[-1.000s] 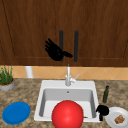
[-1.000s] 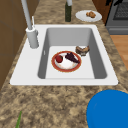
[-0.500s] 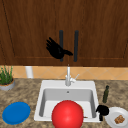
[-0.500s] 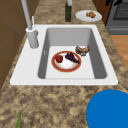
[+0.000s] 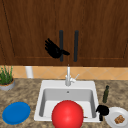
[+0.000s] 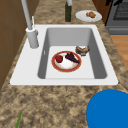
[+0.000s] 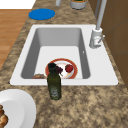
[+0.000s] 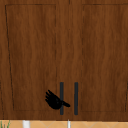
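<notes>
My left hand (image 5: 54,50) hangs in front of the wooden wall cabinet, fingers spread straight up and to the left, thumb reaching across the left door handle (image 5: 61,45). The upper view has the same hand (image 8: 55,101) low on the left door, beside that handle (image 8: 61,97). The right door handle (image 5: 76,45) stands free. My right hand (image 5: 102,110) floats low at the sink's front right corner, next to a white plate (image 5: 111,119) with a pastry.
In the sink (image 6: 62,36) lies a red-rimmed plate (image 6: 66,61) with a red fruit and dark food, a brown roll (image 6: 82,49) beside it. A dark green bottle (image 7: 54,82), a blue plate (image 5: 16,112), a potted plant (image 5: 6,78) and the faucet (image 5: 68,77) stand around.
</notes>
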Motion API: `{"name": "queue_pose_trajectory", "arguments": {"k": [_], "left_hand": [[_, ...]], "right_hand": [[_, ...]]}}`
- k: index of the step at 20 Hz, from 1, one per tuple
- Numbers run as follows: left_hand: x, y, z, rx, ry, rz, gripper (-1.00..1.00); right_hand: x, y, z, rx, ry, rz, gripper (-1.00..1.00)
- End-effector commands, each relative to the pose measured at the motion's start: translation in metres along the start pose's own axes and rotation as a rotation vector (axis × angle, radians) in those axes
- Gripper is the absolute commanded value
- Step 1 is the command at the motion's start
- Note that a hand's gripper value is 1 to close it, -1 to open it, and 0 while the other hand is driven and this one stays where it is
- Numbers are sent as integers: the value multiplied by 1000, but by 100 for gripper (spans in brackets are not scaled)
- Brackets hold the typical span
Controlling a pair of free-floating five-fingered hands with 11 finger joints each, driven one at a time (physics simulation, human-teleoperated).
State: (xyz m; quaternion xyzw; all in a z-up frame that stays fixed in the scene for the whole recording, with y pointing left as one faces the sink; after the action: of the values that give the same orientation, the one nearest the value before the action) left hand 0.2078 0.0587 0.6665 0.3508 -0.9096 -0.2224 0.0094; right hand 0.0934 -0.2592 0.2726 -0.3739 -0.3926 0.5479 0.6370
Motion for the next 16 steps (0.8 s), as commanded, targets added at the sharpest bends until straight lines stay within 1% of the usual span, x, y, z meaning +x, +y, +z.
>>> {"name": "queue_pose_trajectory", "arguments": {"k": [1, 3, 4, 5, 6, 7, 8, 9, 12, 13, 15, 16], "left_hand": [[-15, -27, 0, -6, 16, -32, -100], [-23, -38, 3, -14, 29, -40, -100], [-28, -41, 6, -24, 39, -34, -100], [-33, -45, 9, -24, 36, -15, -100], [-40, -51, 11, -8, 28, -5, -100], [-47, -62, 10, -16, 21, -5, -100], [-51, -67, 11, -17, 17, -5, -100], [-51, -72, 13, -9, 4, -18, -100], [-50, -84, 18, -1, -12, -82, -100], [-50, -89, 20, 0, -17, -106, -100], [-51, -98, 24, 7, -38, -155, -100], [-51, -103, 25, 10, -50, -180, 100]], "right_hand": [[0, 0, 0, 0, 0, 0, 0], [0, 0, 0, 0, 0, 0, 0], [0, 0, 0, 0, 0, 0, 0], [0, 0, 0, 0, 0, 0, 0], [0, 0, 0, 0, 0, 0, 0], [0, 0, 0, 0, 0, 0, 0], [0, 0, 0, 0, 0, 0, 0], [0, 0, 0, 0, 0, 0, 0], [0, 0, 0, 0, 0, 0, 0], [0, 0, 0, 0, 0, 0, 0], [0, 0, 0, 0, 0, 0, 0], [0, 0, 0, 0, 0, 0, 0]]}}
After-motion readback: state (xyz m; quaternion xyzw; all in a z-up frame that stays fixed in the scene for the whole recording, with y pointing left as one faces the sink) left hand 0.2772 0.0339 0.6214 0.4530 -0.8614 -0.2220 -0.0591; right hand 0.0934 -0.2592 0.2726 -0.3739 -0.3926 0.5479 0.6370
